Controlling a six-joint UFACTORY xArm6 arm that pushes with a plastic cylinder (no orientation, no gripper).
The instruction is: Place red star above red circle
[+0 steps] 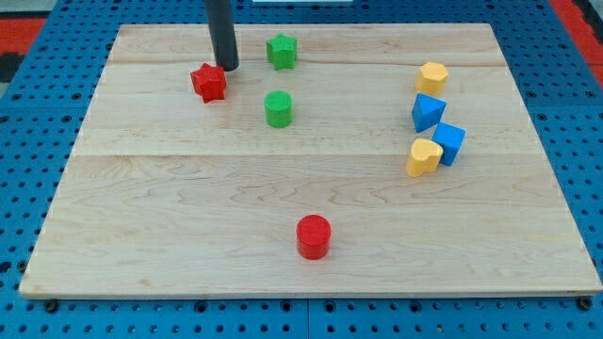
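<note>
Camera view: our end effector is just a bare rod with no jaws, so it opens on nothing and holds nothing. My tip (227,68) sits at the upper-right edge of the red star (209,82), touching it or nearly so; we can't tell which.

Taking the red star as landmark on the bench (141,207):
- the red circle (314,235) is well apart, toward the view's bottom and right
- the green cylinder (278,108) is near, to the right and slightly lower
- the green star (281,51) is to the right and slightly higher
- far to the right is a cluster: yellow block (431,76), below it blue block (428,112), then second blue block (449,143) touching second yellow block (423,156)
</note>
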